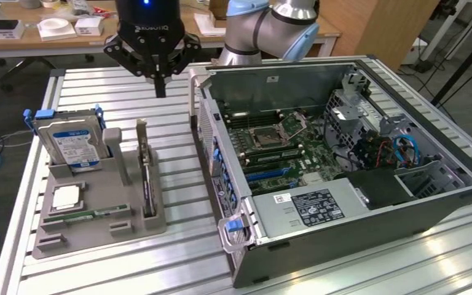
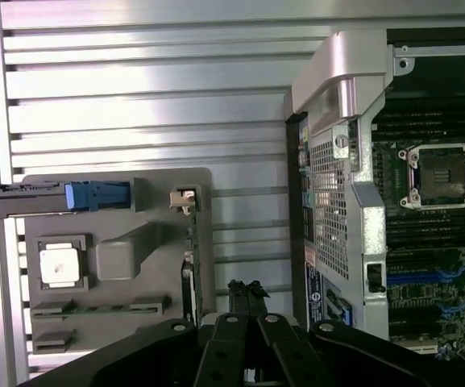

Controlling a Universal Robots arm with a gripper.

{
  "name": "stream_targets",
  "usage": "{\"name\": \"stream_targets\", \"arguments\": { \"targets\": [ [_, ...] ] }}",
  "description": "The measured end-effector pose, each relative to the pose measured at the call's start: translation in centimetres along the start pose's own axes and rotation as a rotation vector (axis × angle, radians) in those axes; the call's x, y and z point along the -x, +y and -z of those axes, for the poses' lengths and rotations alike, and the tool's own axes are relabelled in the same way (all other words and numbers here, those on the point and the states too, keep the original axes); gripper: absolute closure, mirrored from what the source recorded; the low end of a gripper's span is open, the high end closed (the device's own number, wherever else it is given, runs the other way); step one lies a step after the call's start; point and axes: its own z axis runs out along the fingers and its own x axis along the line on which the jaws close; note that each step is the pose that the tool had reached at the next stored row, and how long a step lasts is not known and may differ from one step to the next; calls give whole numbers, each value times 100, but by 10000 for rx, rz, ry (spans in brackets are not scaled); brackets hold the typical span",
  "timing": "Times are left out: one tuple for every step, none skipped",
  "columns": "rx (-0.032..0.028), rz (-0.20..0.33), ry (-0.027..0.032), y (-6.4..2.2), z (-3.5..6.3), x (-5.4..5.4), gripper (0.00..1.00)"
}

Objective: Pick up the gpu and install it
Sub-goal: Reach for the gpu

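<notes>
Grey tray [image 1: 88,238] held the gpu [image 1: 147,178] on edge, hard drive [image 1: 70,144] beside it; gripper [image 1: 160,91] hovered, claw pinched together, between tray and open case [image 1: 383,221].

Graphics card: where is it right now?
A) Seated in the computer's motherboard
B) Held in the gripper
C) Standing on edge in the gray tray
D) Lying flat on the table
C: the graphics card stands on edge in a slot of the gray tray, next to the hard drive, while the gripper hangs shut and empty above the table.
</notes>
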Motion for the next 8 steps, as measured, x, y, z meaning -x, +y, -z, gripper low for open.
{"name": "stream_targets", "arguments": {
  "targets": [
    [0,-1,0,-1,0,-8,89],
    [0,0,0,-1,0,-16,89],
    [0,0,0,-2,1,-33,89],
    [-1,0,0,-4,2,-51,89],
    [0,0,0,-5,2,-64,89],
    [0,0,1,-6,2,-77,89],
    [0,0,0,-7,2,-89,89],
    [0,0,0,-8,3,-104,89]
  ]
}}
